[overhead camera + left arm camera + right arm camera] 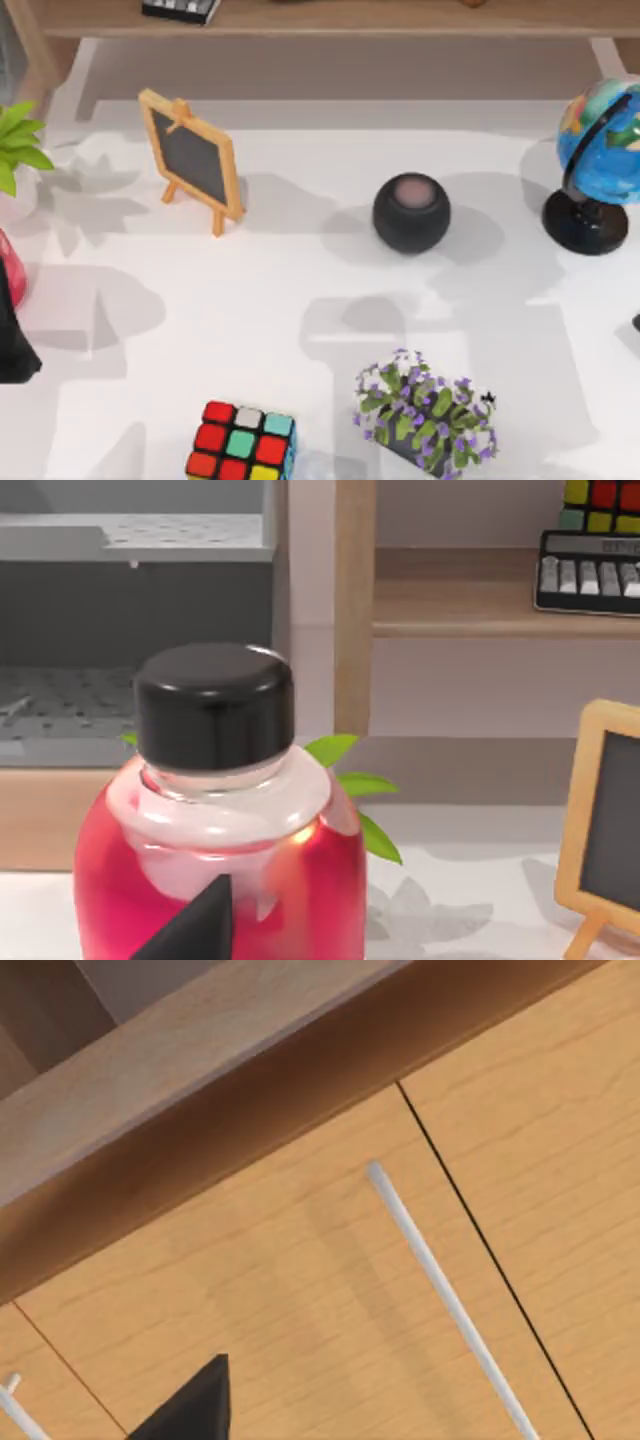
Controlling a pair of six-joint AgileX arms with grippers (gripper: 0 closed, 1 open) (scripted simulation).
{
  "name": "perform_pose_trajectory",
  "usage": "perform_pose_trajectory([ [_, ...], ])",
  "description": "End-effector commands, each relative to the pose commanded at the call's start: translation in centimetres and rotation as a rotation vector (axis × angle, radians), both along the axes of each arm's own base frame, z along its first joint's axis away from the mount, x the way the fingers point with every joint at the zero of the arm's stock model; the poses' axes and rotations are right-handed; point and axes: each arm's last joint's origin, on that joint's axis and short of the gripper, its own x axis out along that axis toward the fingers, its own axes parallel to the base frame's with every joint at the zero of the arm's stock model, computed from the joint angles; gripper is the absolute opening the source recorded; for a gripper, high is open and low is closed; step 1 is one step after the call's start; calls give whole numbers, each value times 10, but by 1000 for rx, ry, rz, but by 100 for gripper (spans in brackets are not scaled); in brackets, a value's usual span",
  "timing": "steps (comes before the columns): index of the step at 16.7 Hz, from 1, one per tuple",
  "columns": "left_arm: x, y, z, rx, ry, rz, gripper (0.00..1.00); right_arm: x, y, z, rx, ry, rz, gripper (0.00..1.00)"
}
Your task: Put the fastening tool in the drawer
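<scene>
The fastening tool is out of view. The drawer [330,1290] is a light wooden front with a white bar handle [445,1295], close before my right gripper [190,1405]. My left gripper [195,930] sits at the table's left edge, right in front of a red bottle [220,850] with a black cap.
On the white table stand a small easel chalkboard [192,160], a black round speaker [411,212], a globe [600,165], a colour cube [240,442], a pot of purple flowers [425,415] and a green plant [15,145]. A wooden shelf [350,18] runs along the back.
</scene>
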Motion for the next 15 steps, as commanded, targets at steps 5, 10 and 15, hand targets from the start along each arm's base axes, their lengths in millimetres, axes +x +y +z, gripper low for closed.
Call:
perform_pose_trajectory([
  [5,0,0,0,0,0,0,100,72,-56,-79,-305,36,0,100],
  [10,0,0,0,0,0,0,100,96,-92,-143,-493,37,-12,100],
  [15,0,0,0,0,0,0,100,98,-98,-153,-525,35,-16,100],
])
